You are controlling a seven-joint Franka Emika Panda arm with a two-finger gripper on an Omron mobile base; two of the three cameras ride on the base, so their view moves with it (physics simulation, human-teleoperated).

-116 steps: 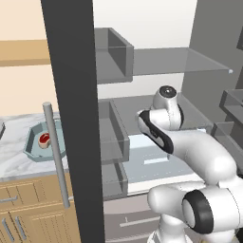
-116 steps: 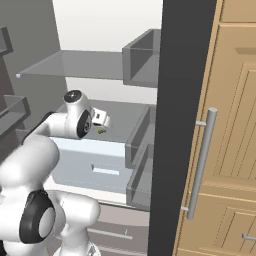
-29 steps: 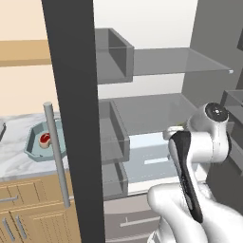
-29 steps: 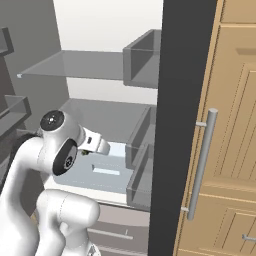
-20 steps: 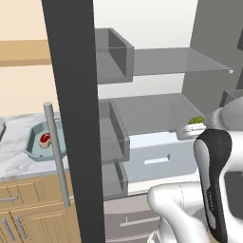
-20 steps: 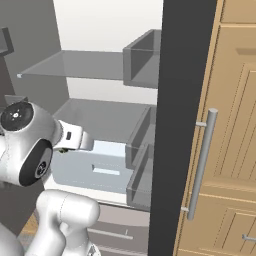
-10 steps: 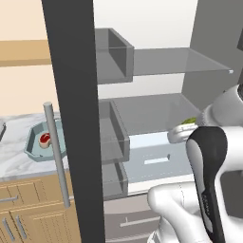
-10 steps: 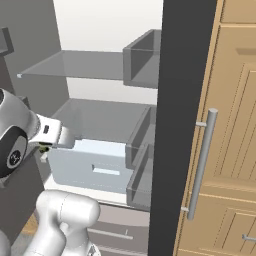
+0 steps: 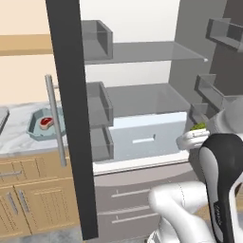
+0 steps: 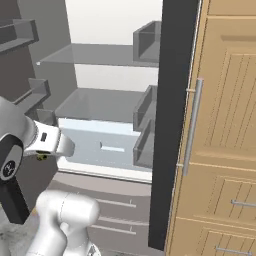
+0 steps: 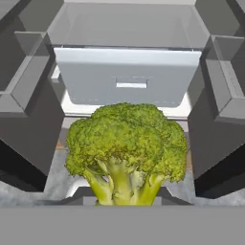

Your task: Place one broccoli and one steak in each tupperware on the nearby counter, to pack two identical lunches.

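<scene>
A green broccoli (image 11: 126, 147) looms close in the hand view, in front of the open fridge, and my gripper is shut on its stalk. Its fingertips are hidden behind the florets. In the left base view the broccoli (image 9: 198, 126) peeks out by my gripper (image 9: 195, 132) at the far right, outside the fridge. On the marbled counter (image 9: 16, 142) at left sits the pale teal tupperware (image 9: 33, 131) with a red steak (image 9: 46, 122) in it. A corner of the grey tupperware (image 9: 2, 115) shows at the left edge.
The dark fridge door (image 9: 71, 123) with its metal handle (image 9: 54, 118) stands between me and the counter. Inside the fridge are glass shelves, door bins and a white drawer (image 9: 144, 136). A tall wooden cabinet (image 10: 225, 125) flanks the fridge on the right.
My arm has swung back out of the fridge, carrying the broccoli off the shelf and toward the base. The hand now sits low and to the side.
</scene>
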